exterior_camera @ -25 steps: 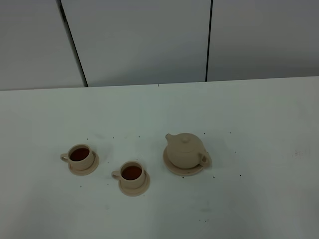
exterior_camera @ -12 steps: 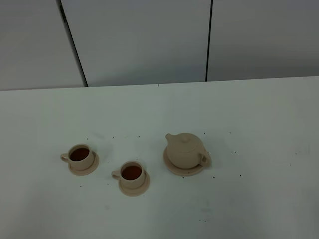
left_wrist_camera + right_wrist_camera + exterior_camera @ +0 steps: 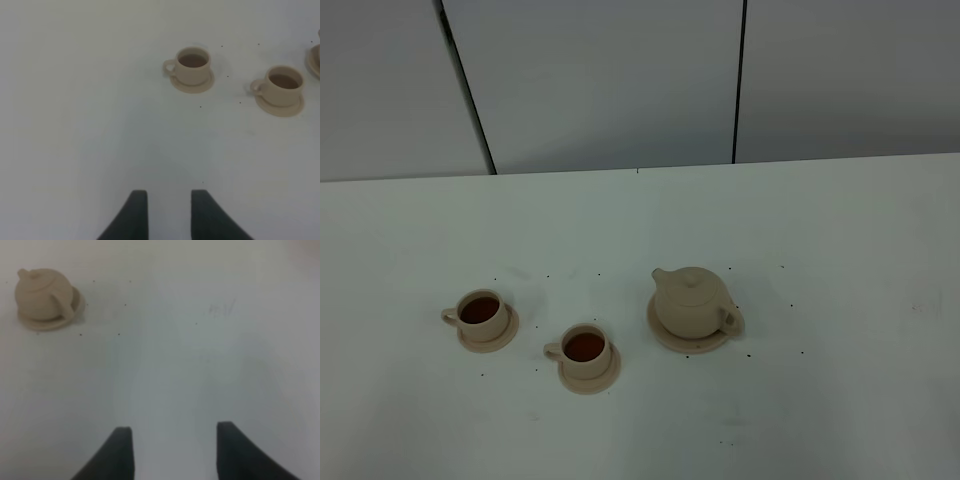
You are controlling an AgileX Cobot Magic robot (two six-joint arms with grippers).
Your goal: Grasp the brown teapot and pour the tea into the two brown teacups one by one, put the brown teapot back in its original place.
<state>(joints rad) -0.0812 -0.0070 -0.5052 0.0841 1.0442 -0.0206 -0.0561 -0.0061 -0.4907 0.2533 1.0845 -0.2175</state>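
Our right hand (image 3: 171,452) hangs over bare table (image 3: 200,380) with its fingers spread wide and nothing between them; our left hand (image 3: 169,215) is also empty, its fingers parted by a narrower gap. Neither shows in the high view.

Well away from the right hand, the brown teapot (image 3: 694,301) sits upright on its wide saucer (image 3: 665,335), lid on, spout toward the cups and loop handle (image 3: 729,320) on the far side from them. Both teacups (image 3: 482,315) (image 3: 585,351) stand on their small saucers to the left, each holding dark tea.

We judge the pouring done and the pot home. To finish well, we should keep both hands clear of the set and leave the pot centred on its saucer.
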